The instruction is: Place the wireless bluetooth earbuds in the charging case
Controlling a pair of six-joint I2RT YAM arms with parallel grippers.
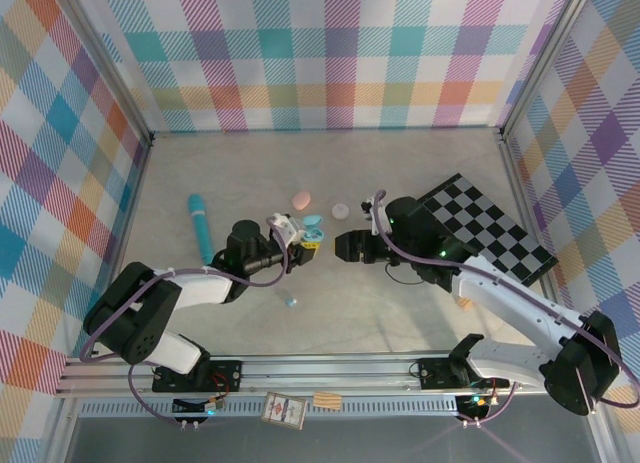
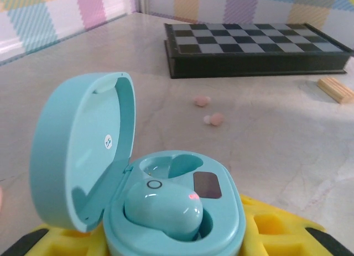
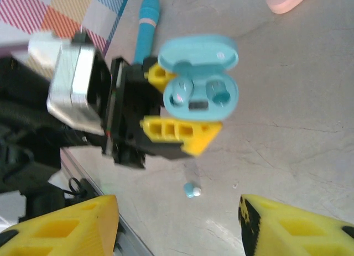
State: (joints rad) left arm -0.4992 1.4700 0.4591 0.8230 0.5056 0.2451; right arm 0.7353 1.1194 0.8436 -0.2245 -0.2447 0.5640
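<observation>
your left hand (image 3: 185, 104) is closed on the base of the teal charging case (image 2: 83, 151), just left of centre in the overhead view, with its lid swung open. your right hand (image 3: 178, 212) stands wide open with nothing between its fingers, facing the case from the right. the seated teal earbud (image 2: 163, 209) fills the near well in the left wrist view and the far well (image 2: 166, 166) looks empty. so the step in hand, as i read it, is fetching the loose teal earbud (image 3: 192, 188), which lies on the desk (image 1: 250, 173) just below the left hand in the right wrist view. bring the open fingers down so they straddle it squarely and close gently. it is tiny and rounded and will likely squirt away if pinched off centre. hold the case steady and level, turn the bud to match the well's shape, and press lightly until it drops in. the raised lid stands right beside the wells and could catch a finger, so come in from the side away from it. the left hand's own fingers sit close to the loose bud, so approach from the lower right of the overhead view. the long teal cylinder (image 1: 200, 228) lies to the left. a pink case (image 1: 302, 199) and a pale round case (image 1: 341, 211) sit above. the chessboard (image 1: 490, 228), a wooden block (image 2: 334, 89) and two pink earbuds (image 2: 214, 119) lie to the right; those probably belong to another case.
</observation>
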